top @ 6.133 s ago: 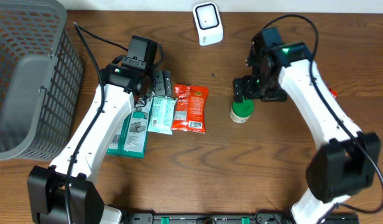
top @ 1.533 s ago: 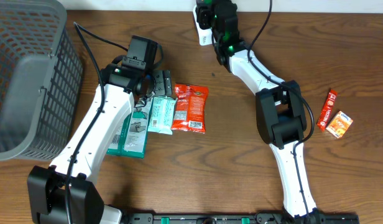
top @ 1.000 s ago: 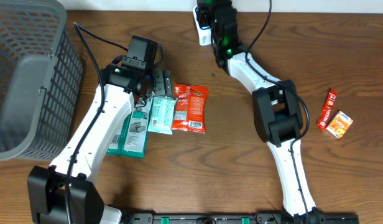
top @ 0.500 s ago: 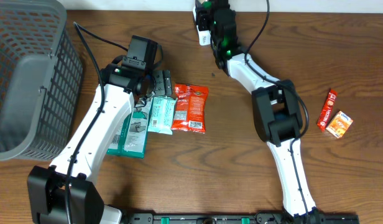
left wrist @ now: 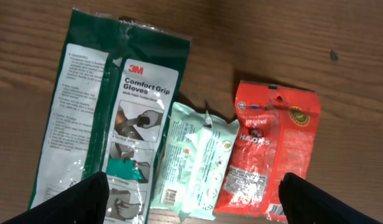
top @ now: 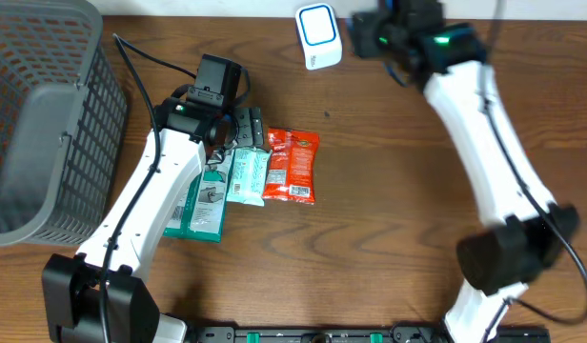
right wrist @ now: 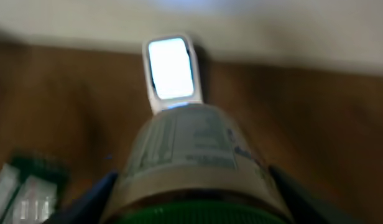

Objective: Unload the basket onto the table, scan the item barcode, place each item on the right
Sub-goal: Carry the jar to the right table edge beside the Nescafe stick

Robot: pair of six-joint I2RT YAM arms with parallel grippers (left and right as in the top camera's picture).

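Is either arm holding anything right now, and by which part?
The right gripper holds a white bottle, clamped on opposite sides near its green-capped end, with the other end pointing at the scanner. The left gripper is open over the packets, holding nothing.

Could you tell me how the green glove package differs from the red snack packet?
The dark green plastic glove package is longer than the red foil snack packet, and shows white panels where the packet is mostly red. Both lie flat on the wooden table.

Glove pack, wipes pack, red snack pack lie side by side — grey basket nearby
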